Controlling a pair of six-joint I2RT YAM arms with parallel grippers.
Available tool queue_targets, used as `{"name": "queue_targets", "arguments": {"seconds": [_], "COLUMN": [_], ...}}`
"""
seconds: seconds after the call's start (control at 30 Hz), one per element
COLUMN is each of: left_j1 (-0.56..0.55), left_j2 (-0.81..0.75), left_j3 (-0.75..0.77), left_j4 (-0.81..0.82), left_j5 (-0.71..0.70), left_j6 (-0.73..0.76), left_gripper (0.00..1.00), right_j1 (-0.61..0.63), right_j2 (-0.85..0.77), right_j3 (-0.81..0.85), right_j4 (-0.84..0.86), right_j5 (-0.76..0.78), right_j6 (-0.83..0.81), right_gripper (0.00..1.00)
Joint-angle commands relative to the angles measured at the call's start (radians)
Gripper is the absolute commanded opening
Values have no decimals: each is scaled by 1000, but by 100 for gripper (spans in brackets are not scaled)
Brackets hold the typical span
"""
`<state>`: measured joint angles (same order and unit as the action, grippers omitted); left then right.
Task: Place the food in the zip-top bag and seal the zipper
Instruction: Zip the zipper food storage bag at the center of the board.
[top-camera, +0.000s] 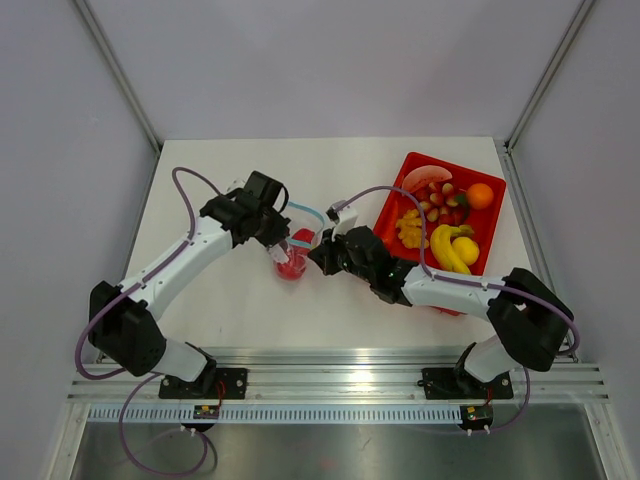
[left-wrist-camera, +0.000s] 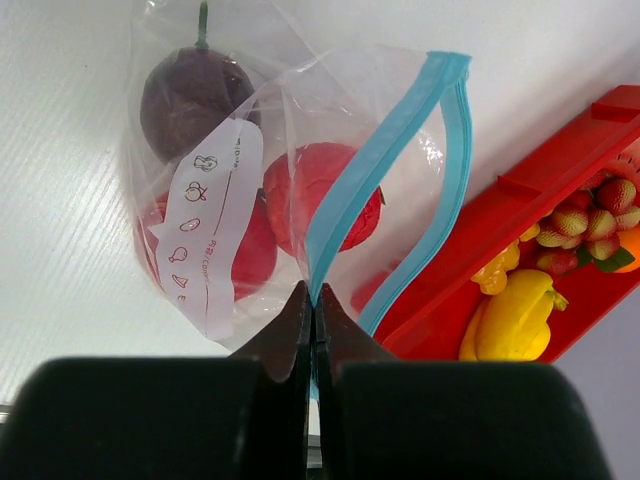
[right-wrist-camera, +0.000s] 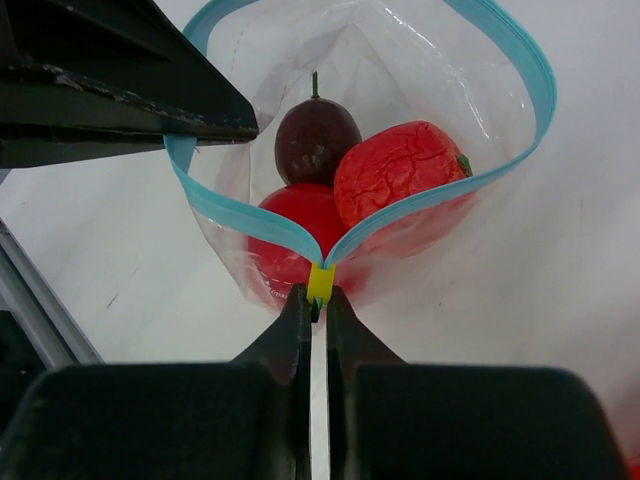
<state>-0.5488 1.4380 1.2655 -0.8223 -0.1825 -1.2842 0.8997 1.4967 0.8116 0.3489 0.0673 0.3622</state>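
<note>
White counter (top-camera: 250, 300) holds a red tray (top-camera: 455, 166); beside it the clear bag (left-wrist-camera: 215, 225) sits, mouth gaping. Left jaws clench its blue zipper (left-wrist-camera: 370, 180); right jaws grip the yellow tab (right-wrist-camera: 320, 283); red and purple fruit (right-wrist-camera: 315, 140) lie inside.

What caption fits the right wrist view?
The right gripper pinches a yellow tab at the zipper of the open zip-top bag, purple fruit and red fruits inside.
</note>
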Motion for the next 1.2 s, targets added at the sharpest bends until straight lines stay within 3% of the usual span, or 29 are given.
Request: {"name": "queue_targets", "arguments": {"seconds": [0.0,0.13,0.2,0.23,0.27,0.37,0.47,0.53,0.7,0.8,0.83,0.97,1.13,1.17], "left_j1": [12,44,64,72,82,147,158,158,153,151,147,133,128,122], "left_j2": [-50,-73,-103,-119,-160,-235,-255,-251,-249,-277,-300,-349,-334,-317], "left_j3": [-8,-31,-46,-75,-90,-141,-100,-72,-54,-116,-133,-225,-255,-258], "left_j4": [20,81,109,150,175,290,338,359,434,521,546,716,743,743], "left_j5": [-8,44,60,77,90,176,239,323,515,836,879,909,1035,1052], "left_j6": [-7,117,202,235,294,439,624,791,1029,1196,1270,1393,1522,1536], "left_gripper": [0,5,29,47,73,96,95,90,84,89,89,84,80,74], "right_j1": [13,10,5,-1,-22,-100,-136,-169,-240,-263,-269,-275,-275,-275], "right_j2": [11,-18,-42,-49,-56,-55,-73,-82,-98,-99,-98,-92,-107,-118], "right_j3": [35,20,9,11,23,63,47,58,113,130,136,153,147,144], "right_j4": [74,81,90,85,70,-8,-2,-34,-178,-217,-225,-260,-245,-238], "right_j5": [35,66,54,34,17,-239,-337,-414,-578,-642,-661,-748,-804,-819], "right_j6": [5,-84,-168,-198,-222,-331,-474,-534,-670,-707,-713,-724,-700,-689], "right_gripper": [0,0,0,0,0,0,0,0,0,0,0,0,0,0]}}
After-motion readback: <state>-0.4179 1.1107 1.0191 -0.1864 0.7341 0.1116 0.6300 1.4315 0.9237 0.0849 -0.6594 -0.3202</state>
